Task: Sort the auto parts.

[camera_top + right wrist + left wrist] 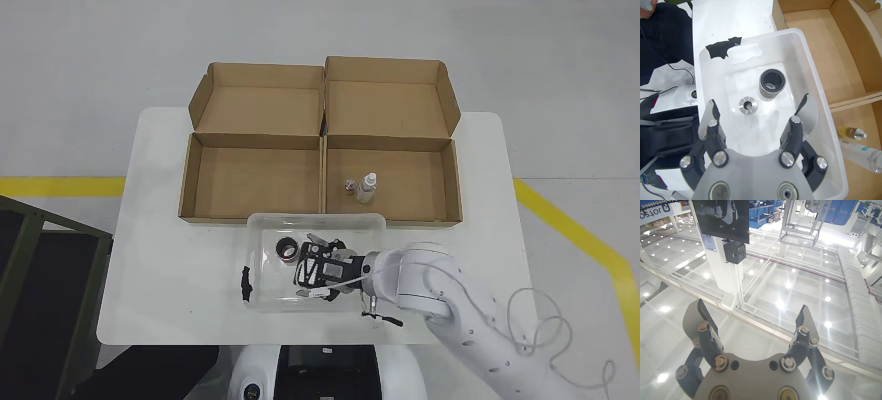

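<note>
The right claw [758,103], spread wide in the bin [315,217], has the silver ring [748,105] just ahead and the black tube [770,92] at one o'clock.

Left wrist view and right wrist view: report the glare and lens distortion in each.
Left wrist view: ceiling lamps flare into starbursts behind the open left hand, and the ceiling grid bows. Right wrist view: even light, mild sheen in the clear bin around the silver collet; the cardboard box edges curve.
</note>
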Controlling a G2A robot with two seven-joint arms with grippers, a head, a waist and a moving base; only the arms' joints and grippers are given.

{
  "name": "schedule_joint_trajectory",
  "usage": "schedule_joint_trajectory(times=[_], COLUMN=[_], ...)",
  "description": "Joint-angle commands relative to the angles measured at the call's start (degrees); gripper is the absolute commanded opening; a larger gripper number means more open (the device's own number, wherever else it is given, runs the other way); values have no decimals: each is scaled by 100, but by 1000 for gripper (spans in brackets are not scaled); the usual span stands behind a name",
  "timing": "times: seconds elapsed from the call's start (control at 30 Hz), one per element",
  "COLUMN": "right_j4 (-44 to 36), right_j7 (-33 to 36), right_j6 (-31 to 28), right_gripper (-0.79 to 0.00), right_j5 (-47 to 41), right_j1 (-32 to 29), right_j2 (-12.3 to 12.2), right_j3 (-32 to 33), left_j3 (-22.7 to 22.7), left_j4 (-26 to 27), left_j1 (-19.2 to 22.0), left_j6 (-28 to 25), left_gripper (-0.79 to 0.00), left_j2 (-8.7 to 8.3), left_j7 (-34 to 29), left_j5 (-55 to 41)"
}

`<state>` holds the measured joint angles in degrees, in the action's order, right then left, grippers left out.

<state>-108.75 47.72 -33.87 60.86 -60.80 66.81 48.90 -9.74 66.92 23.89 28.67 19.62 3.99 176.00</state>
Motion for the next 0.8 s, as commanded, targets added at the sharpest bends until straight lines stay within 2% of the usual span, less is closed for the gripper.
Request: schedule_joint_trajectory(times=[0.0,0.77], right_j4=[96,1026], right_j7=[53,154], right_j6=[8,48], right_gripper=[-117,-212], right_j5=[-47,-292], right_j1=[47,422], right_j2=[13,148], right_j3=[-56,-531], left_j3=[0,0], left_j4=[0,0], left_j1=[0,0], left_j6=[0,0], left_gripper=[0,0], left_j2=[0,0], left_j7=[0,0], left_j5=[0,0])
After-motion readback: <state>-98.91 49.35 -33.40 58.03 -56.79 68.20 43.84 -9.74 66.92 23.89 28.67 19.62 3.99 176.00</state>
